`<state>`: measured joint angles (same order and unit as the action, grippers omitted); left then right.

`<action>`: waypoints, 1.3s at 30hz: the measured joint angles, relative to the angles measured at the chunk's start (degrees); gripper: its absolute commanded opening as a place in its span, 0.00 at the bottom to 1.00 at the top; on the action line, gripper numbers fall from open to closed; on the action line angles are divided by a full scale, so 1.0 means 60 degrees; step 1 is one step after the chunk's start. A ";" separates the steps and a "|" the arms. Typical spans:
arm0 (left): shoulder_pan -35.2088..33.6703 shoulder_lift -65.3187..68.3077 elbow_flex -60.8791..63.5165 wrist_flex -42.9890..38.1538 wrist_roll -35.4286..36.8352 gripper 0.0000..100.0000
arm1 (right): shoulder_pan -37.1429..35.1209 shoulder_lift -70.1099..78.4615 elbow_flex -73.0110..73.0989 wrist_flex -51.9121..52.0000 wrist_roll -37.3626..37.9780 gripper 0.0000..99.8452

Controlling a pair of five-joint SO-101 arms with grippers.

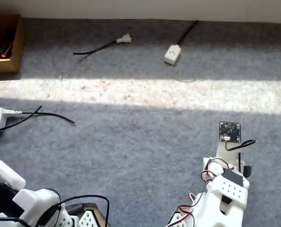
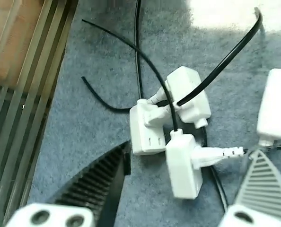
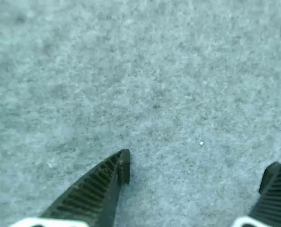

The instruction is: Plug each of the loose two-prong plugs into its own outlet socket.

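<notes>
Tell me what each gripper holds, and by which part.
Nothing is held. The left gripper is open above the white plugs; the right gripper is open over carpet.

- The right arm (image 1: 225, 189) has a white plastic shell dotted with small holes, and red, white and black wires loop at its joints.
- A small dark circuit board (image 1: 230, 132) sits on a white bracket at its wrist, fed by a thin black cable.
- The left arm (image 1: 31, 205) has white shells and black cables.
- The left end effector (image 2: 191, 152) has one black ribbed wedge finger and one that looks pale grey. Its white base has two round holes.
- The right end effector (image 3: 199, 160) has two black ribbed fingers tapering to points.
</notes>
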<state>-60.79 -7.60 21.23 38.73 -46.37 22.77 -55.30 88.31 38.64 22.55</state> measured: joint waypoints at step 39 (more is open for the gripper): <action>1.1062 0.7385 -0.6491 -0.1861 0.3956 0.36 | -0.1553 -0.1905 -0.0659 -0.0879 -0.1275 0.42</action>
<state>5.58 36.70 -17.71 27.56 -22.64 13.45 -66.73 84.35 33.36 14.90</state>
